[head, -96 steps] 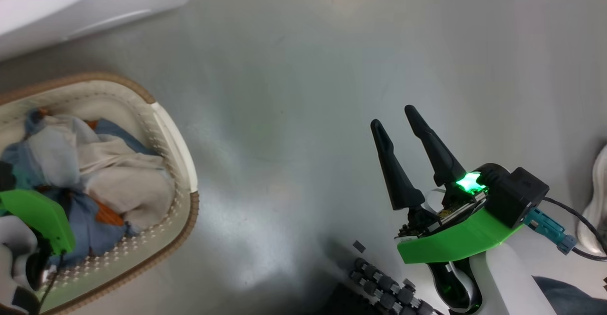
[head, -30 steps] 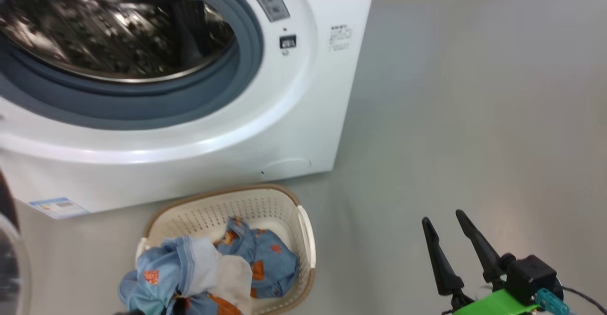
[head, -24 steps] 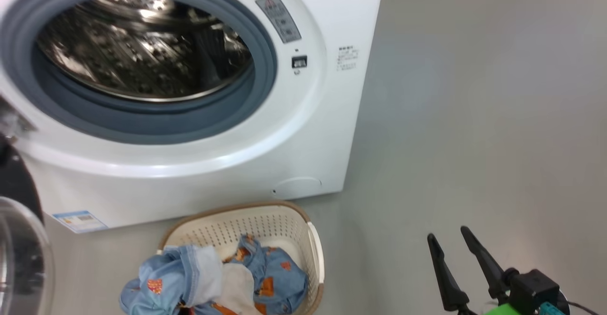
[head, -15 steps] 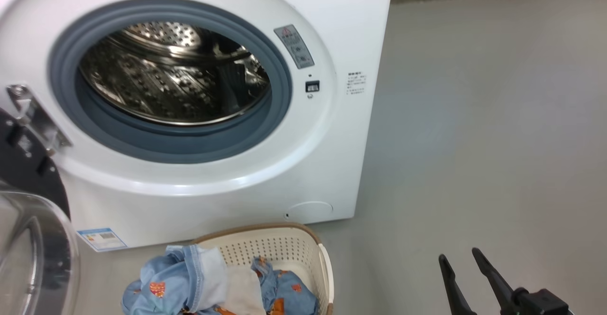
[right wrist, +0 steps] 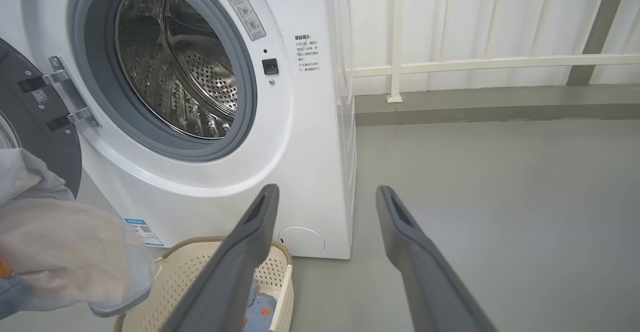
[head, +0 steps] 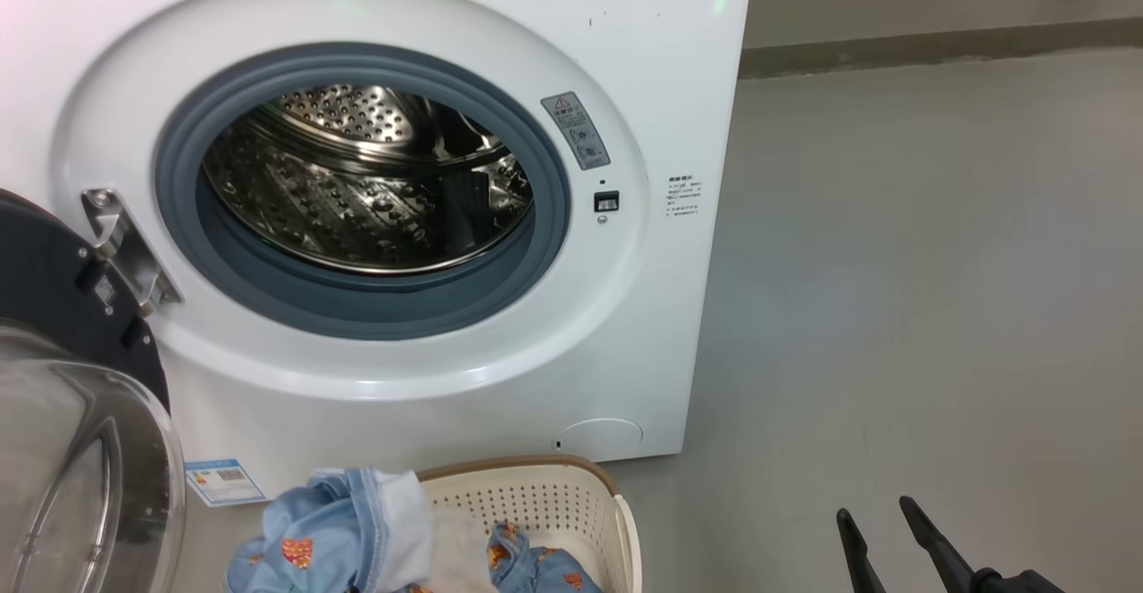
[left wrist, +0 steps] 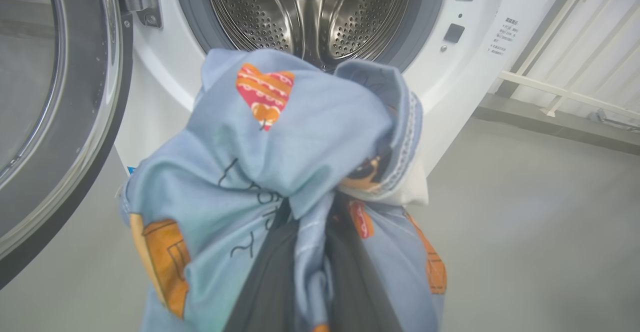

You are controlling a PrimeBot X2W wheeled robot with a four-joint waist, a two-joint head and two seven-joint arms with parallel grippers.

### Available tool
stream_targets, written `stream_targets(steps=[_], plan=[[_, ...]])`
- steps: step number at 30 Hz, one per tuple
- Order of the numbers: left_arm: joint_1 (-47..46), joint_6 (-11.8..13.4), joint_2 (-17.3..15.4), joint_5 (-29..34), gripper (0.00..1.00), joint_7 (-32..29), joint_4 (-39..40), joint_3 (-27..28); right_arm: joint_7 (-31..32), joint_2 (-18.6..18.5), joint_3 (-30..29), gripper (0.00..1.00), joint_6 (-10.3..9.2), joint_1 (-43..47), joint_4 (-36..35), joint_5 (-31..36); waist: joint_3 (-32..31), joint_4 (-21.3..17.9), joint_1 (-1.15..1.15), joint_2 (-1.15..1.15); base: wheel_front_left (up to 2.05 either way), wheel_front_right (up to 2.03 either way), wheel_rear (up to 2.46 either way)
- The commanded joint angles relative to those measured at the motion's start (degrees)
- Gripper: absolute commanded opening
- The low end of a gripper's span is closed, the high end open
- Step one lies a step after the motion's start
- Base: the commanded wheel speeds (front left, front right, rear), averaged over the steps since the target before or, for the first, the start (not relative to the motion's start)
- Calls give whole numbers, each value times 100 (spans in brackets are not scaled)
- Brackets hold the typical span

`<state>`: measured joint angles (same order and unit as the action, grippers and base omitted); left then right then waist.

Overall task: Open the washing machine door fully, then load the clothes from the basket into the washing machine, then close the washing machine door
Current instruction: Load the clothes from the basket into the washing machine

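Tightly, the left hand pinches the clothes, which drape over it; right hand spread, empty.

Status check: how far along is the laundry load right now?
Done: the round black-ringed glass washing machine door is swung open on the white front-loading washing machine, and its steel drum looks empty.
In hand: the left claw is shut on the light blue orange-printed clothes bundle, raised before the drum.
Left: drop it in, fetch the blue fabric lying in the cream perforated basket, close the door.
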<state>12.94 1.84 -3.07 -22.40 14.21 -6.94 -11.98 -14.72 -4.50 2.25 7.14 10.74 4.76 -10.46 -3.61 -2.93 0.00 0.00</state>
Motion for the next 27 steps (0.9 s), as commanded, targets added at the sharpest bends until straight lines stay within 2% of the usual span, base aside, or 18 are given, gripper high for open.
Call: stream_targets(steps=[1, 13, 27], plan=[[-110, 46, 12, 65, 0, 78, 182, 176, -28, -53, 107, 100, 35, -99, -121, 48, -26, 1, 0, 0, 0, 0, 0], [-108, 76, 17, 94, 0, 78, 157, 187, -28, -49, 199, 100, 35, -86, -128, 36, -21, -114, 0, 0, 0, 0, 0], [-1303, -24, -60, 66, 0, 68, -339, 373, -28, 91, 269, 100, 35, -342, -188, 39, 677, -628, 0, 0, 0, 0, 0]])
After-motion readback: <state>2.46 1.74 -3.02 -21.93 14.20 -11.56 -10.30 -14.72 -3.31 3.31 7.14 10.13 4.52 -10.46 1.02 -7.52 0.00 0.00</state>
